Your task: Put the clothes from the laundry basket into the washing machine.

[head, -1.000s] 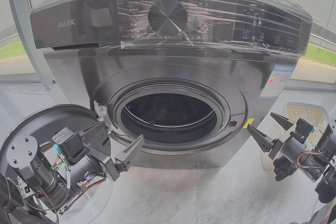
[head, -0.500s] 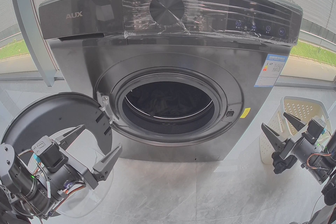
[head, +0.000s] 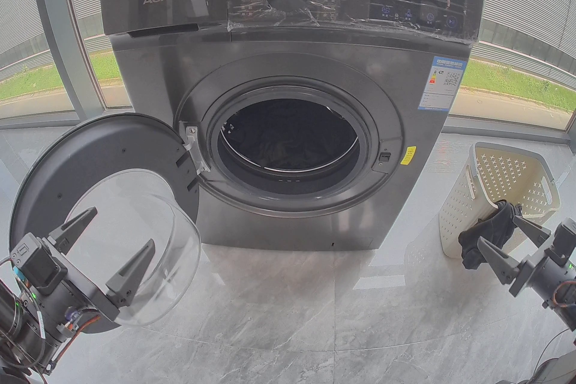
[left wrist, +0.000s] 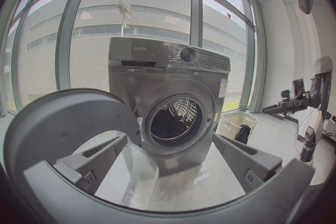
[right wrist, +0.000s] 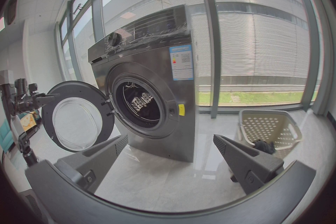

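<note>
So, right of the washing machine [head: 300, 52], my right gripper [head: 497, 230] hangs spread wide and empty by the laundry basket [head: 461, 205], drawing back from its dark garment [head: 489, 222].

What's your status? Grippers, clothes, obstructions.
Left gripper open, empty, by the open door. Right gripper open, empty, near the laundry basket. Dark garment draped over basket rim; dark clothes in drum. Path to drum unobstructed.

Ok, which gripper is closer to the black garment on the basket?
The right gripper, beside the black garment draped over the rim of the cream perforated plastic basket; the left gripper is by the open round grey door.
</note>
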